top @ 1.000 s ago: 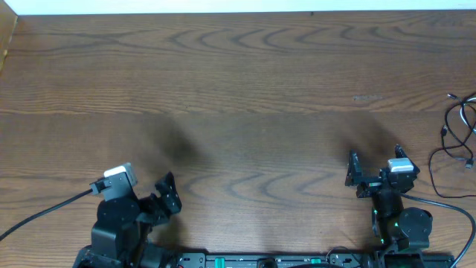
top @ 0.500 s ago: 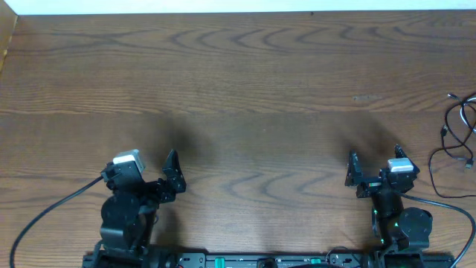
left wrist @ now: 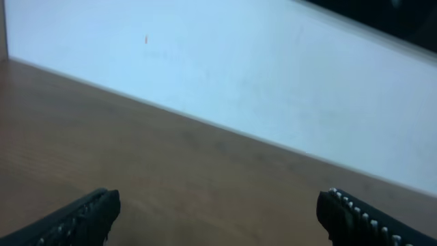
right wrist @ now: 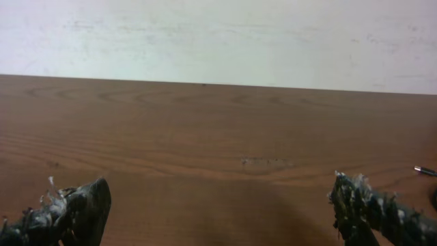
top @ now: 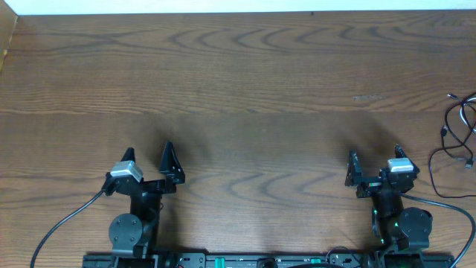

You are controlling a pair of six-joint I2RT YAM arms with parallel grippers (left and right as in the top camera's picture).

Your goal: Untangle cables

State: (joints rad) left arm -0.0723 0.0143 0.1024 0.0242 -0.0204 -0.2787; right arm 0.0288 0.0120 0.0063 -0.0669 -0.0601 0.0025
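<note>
The cables [top: 461, 130], thin black and white cords in loose loops, lie at the table's far right edge. In the right wrist view only a small plug end [right wrist: 425, 171] shows at the right border. My right gripper [top: 375, 156] sits near the front edge, left of the cables and apart from them, open with nothing between its fingers [right wrist: 220, 198]. At the front left, far from the cables, my left gripper [top: 147, 156] points toward the back of the table. It is open and empty [left wrist: 218, 205]. The left wrist view shows no cable.
The wooden table [top: 245, 82] ends in a white wall at the back [right wrist: 218, 34]. Thick black arm cables trail off the front left [top: 67, 219] and front right [top: 446, 201].
My left arm has swung from pointing to the right round to facing straight toward the back, its gripper still open. The right arm and the cables have not moved.
</note>
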